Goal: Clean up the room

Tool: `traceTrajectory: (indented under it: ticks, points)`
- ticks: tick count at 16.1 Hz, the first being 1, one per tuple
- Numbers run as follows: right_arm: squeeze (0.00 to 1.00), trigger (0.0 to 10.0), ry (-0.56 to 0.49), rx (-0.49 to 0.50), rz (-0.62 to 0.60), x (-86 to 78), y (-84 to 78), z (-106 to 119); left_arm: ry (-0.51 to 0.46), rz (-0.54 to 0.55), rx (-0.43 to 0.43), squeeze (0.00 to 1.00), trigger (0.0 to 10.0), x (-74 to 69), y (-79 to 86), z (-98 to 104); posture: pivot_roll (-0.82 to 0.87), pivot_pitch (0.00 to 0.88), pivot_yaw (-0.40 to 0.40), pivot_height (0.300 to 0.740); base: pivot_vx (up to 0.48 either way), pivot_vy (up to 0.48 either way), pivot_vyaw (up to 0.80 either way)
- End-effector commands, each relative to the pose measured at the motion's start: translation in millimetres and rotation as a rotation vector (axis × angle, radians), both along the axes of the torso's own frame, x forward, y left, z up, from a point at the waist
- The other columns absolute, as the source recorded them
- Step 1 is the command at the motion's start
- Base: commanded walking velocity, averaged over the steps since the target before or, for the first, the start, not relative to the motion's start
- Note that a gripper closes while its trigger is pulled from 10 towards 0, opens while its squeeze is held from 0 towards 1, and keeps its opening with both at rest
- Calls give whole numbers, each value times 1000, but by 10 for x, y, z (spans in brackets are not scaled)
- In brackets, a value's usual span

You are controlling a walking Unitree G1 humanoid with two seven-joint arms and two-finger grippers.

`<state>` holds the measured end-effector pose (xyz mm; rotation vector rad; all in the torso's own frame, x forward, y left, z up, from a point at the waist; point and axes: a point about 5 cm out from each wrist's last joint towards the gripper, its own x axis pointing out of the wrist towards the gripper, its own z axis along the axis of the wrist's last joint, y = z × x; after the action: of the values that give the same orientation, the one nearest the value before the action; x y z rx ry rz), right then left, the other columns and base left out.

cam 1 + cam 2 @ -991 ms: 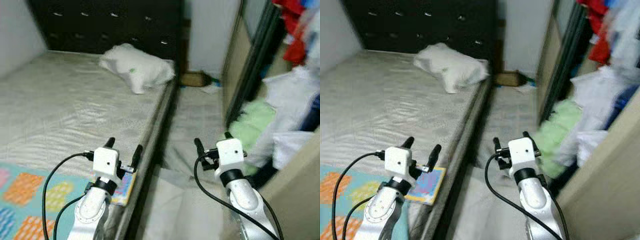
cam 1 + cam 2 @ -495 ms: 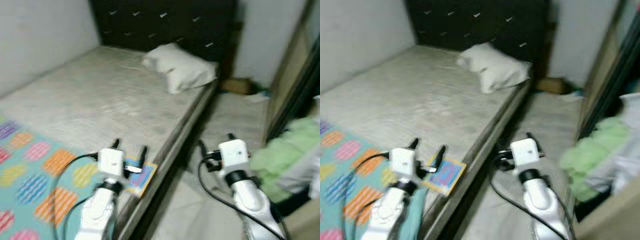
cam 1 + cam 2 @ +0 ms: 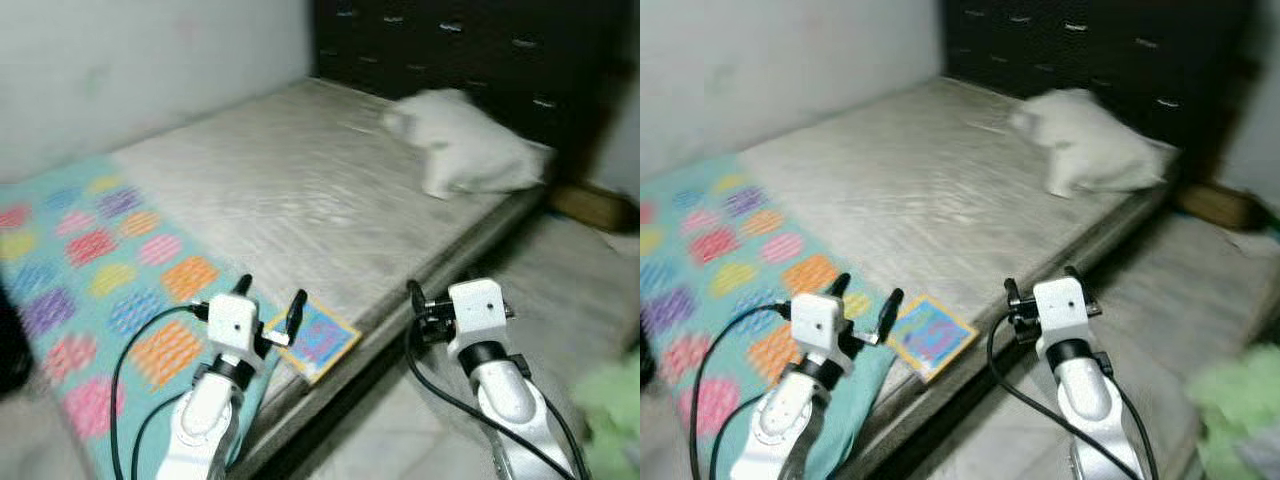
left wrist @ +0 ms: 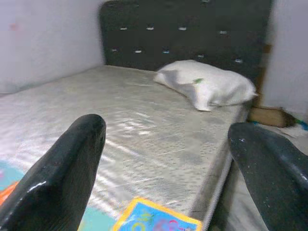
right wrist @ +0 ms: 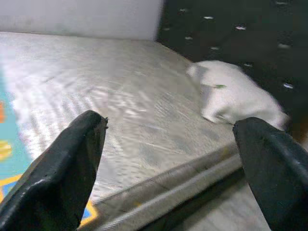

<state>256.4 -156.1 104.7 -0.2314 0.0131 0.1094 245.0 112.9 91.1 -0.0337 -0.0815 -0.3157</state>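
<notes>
A bare grey mattress (image 3: 290,190) lies ahead with a white pillow (image 3: 465,150) near the dark tufted headboard (image 3: 480,50). A teal blanket with coloured ovals (image 3: 100,270) covers the mattress's near end. A small colourful book (image 3: 318,338) lies on the bed's edge, just right of my left gripper (image 3: 270,295). That gripper hovers open over the blanket's corner, holding nothing. My right gripper (image 3: 1042,283) is open and empty above the floor beside the bed frame. Both wrist views look along the bed toward the pillow (image 4: 204,84).
A light wall (image 3: 150,70) runs along the bed's far side. Grey floor (image 3: 580,290) stretches right of the bed, with a brown box (image 3: 590,205) by the headboard. A green cloth (image 3: 610,400) lies on the floor at the lower right.
The camera has swung left: the wardrobe and its clothes have slid out of view and more blanket and wall show. Both arms keep the same open pose.
</notes>
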Motion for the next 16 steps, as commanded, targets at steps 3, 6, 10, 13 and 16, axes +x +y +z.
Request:
traceTrajectory:
  ticks: [3,6,10,13,16]
  points:
    - [0,10000,0,17,26,15,73,7,4,22,17,0,10000,-1,66,-12,-9,29,20,740,0,0,800]
    - [0,10000,-1,14,21,27,69,4,2,20,19,0,10000,9,68,-10,-9,27,22,740,0,0,800]
    - [0,10000,-1,15,20,36,67,1,0,18,19,0,10000,21,67,-8,-10,23,23,740,0,0,800]
    - [0,10000,1,16,20,43,71,-8,-1,18,23,0,10000,26,73,-6,-6,19,24,740,0,0,800]
    - [0,10000,2,20,24,47,88,-18,-3,20,25,0,10000,27,85,-6,2,15,25,740,0,0,800]
